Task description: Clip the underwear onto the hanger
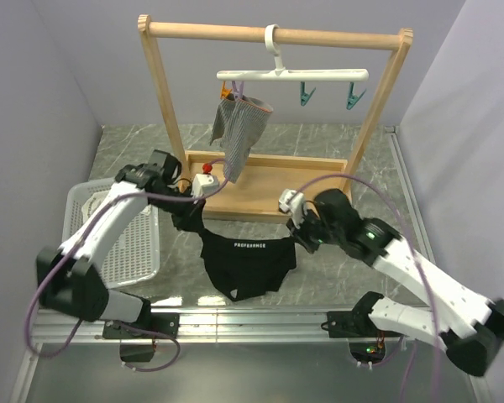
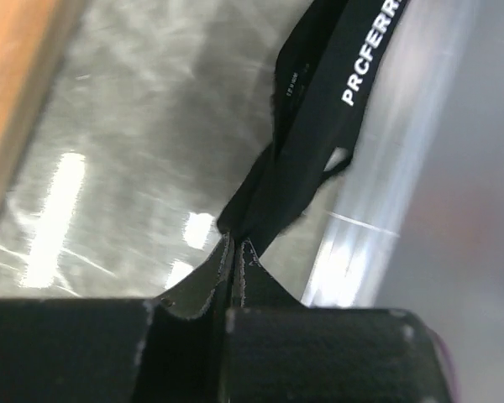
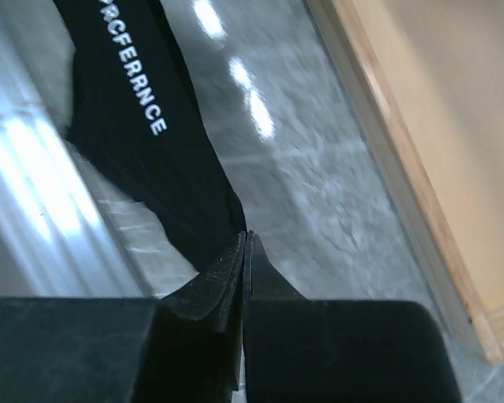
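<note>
Top external | arms bent inward | left jaws, right jaws clamp underwear (image 1: 248, 264)

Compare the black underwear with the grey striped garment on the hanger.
The underwear is black with white waistband lettering; the grey garment is striped. The underwear is stretched between the left hand and right hand; the grey garment hangs from the hanger. Both are small soft garments.

Bright even overhead light, top view sharp; wrist views blurry w/ glare on tabletop (image 2: 59, 210).
</note>
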`<state>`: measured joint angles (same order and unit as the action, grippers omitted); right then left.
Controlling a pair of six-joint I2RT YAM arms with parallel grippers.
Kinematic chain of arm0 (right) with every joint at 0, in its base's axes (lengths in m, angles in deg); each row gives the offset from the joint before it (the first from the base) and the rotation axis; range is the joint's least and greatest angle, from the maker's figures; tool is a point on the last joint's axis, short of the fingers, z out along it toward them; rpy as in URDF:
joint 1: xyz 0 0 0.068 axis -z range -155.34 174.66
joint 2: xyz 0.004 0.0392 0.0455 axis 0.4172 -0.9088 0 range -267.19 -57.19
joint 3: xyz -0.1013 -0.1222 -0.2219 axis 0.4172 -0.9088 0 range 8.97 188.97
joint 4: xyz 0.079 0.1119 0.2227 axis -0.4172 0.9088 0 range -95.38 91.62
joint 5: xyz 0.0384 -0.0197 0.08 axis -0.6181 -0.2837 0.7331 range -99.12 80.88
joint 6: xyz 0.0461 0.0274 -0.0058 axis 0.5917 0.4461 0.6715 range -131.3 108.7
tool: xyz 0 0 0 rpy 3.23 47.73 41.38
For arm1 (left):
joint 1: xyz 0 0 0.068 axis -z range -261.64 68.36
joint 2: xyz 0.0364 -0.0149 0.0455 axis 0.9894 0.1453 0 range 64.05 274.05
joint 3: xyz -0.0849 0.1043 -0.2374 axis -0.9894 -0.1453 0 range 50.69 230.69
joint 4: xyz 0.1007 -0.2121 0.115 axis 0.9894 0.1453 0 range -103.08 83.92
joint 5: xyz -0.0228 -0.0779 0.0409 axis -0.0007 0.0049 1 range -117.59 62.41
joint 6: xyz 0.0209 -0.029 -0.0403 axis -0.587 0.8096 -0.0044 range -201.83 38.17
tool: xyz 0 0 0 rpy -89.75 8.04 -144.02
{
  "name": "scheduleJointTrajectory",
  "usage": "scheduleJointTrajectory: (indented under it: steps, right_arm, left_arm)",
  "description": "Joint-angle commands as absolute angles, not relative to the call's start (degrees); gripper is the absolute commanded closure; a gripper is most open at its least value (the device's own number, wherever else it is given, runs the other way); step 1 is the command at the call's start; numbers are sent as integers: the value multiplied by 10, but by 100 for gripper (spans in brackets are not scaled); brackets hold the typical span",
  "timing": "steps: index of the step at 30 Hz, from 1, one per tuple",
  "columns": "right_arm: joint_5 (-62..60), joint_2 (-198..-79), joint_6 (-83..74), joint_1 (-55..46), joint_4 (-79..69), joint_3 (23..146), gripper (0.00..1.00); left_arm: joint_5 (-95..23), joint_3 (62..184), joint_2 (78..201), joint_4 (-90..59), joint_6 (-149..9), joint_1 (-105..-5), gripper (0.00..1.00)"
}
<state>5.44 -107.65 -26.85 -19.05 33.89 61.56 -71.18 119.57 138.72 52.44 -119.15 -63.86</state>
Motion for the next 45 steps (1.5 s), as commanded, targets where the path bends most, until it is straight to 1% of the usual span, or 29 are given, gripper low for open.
scheduleJointTrajectory:
  steps: [1, 2, 3, 4, 5, 6, 7, 9, 10, 13, 14, 15, 17, 18, 19, 20, 22, 25, 32, 34, 36, 39, 43, 45]
  right_arm:
    - [1, -1165, -264, -150, 251, 605, 100]
    - [5, -1215, -264, -145, 245, 607, 93]
    - [12, -1237, -260, -140, 237, 615, 79]
    - [13, -1272, -253, -138, 228, 623, 63]
    - [12, -1283, -235, -137, 226, 630, 40]
    - [12, -1290, -229, -131, 224, 641, 36]
    - [13, -1293, -225, -125, 227, 645, 34]
    - [14, -1287, -219, -109, 236, 636, 34]
    - [17, -1285, -220, -106, 242, 628, 35]
    - [39, -1280, -231, -102, 268, 594, 43]
    - [46, -1282, -231, -102, 270, 585, 49]
    - [31, -1285, -235, -111, 276, 587, 49]
    - [53, -1303, -240, -116, 282, 591, 55]
    - [45, -1315, -240, -125, 292, 600, 56]
    - [35, -1348, -243, -135, 300, 607, 57]
    - [34, -1364, -253, -143, 308, 613, 61]
    - [27, -1395, -257, -145, 312, 618, 62]
    - [7, -1422, -261, -153, 293, 621, 61]
    - [-24, -1511, -263, -188, 285, 654, 60]
    - [-36, -1535, -269, -191, 295, 650, 60]
    - [-41, -1551, -275, -191, 307, 646, 61]
    - [-48, -1573, -284, -189, 330, 649, 64]
    - [-19, -1534, -272, -181, 323, 671, 64]
    - [6, -1524, -248, -179, 321, 706, 64]
  left_arm:
    - [-688, 1200, 1458, 412, -1155, -658, 95]
    - [-689, 1207, 1497, 404, -1158, -667, 91]
    - [-686, 1219, 1514, 403, -1165, -670, 74]
    - [-677, 1223, 1530, 400, -1161, -672, 67]
    - [-665, 1228, 1547, 396, -1157, -683, 61]
    - [-665, 1233, 1550, 395, -1150, -693, 44]
    - [-666, 1234, 1548, 391, -1144, -705, 30]
    - [-669, 1229, 1530, 383, -1131, -742, 18]
    - [-665, 1224, 1523, 377, -1125, -750, 17]
    - [-663, 1186, 1490, 372, -1136, -756, 18]
    - [-663, 1173, 1473, 365, -1135, -751, 19]
    - [-657, 1144, 1468, 348, -1126, -747, 21]
    - [-648, 1111, 1467, 338, -1123, -725, 26]
    - [-634, 1102, 1469, 331, -1124, -714, 32]
    - [-630, 1096, 1472, 329, -1129, -703, 35]
    - [-623, 1090, 1475, 325, -1132, -686, 38]
    - [-590, 1074, 1478, 310, -1136, -668, 40]
    - [-555, 1062, 1487, 293, -1146, -639, 40]
    - [-521, 1048, 1530, 273, -1138, -588, 46]
    - [-533, 1039, 1524, 286, -1160, -584, 46]
    - [-566, 1018, 1495, 311, -1204, -584, 45]
    - [-580, 996, 1452, 338, -1253, -569, 46]
    - [-588, 977, 1408, 356, -1295, -533, 50]
    - [-601, 968, 1400, 368, -1326, -516, 54]
